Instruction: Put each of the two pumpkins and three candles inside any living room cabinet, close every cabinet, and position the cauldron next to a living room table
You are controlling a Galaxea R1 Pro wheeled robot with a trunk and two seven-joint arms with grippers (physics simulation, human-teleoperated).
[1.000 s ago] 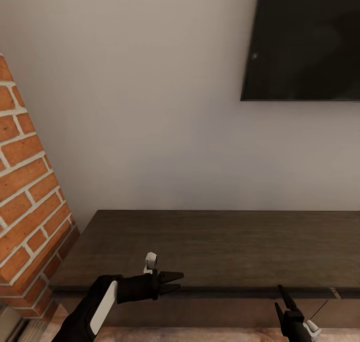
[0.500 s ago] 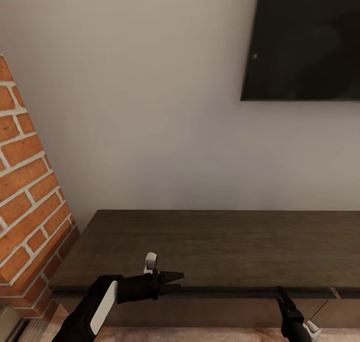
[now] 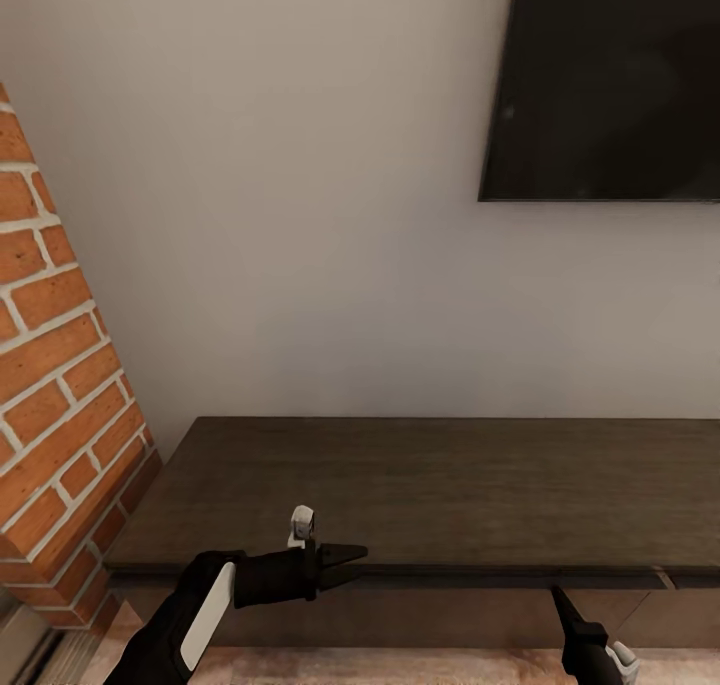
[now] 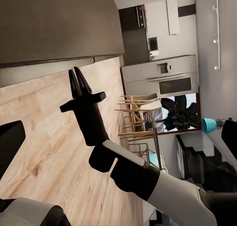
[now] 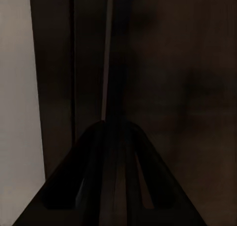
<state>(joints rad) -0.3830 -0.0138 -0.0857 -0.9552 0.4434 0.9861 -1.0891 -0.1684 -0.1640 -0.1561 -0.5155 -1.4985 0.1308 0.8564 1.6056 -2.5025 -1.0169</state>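
The long dark-brown cabinet (image 3: 420,485) stands against the wall straight ahead, and its drawer fronts look closed. My left gripper (image 3: 360,563) is open and hovers at the cabinet's front edge, holding nothing. My right gripper (image 3: 555,595) is shut and empty, its tip close to the drawer front below the top. It also shows as a shut black gripper (image 4: 76,82) near the cabinet (image 4: 54,23). In the right wrist view the gripper (image 5: 111,127) points at the dark drawer front (image 5: 187,87). The pumpkins, candles, cauldron and table are out of view.
A black TV (image 3: 610,75) hangs on the white wall above the cabinet. A brick column (image 3: 50,385) juts out at the cabinet's left end. To my right lie the wood floor (image 4: 44,132), dining chairs (image 4: 136,112) and kitchen appliances (image 4: 158,75).
The head view has shifted slightly. My right gripper has sunk a little lower in front of the cabinet. The left gripper has stayed put.
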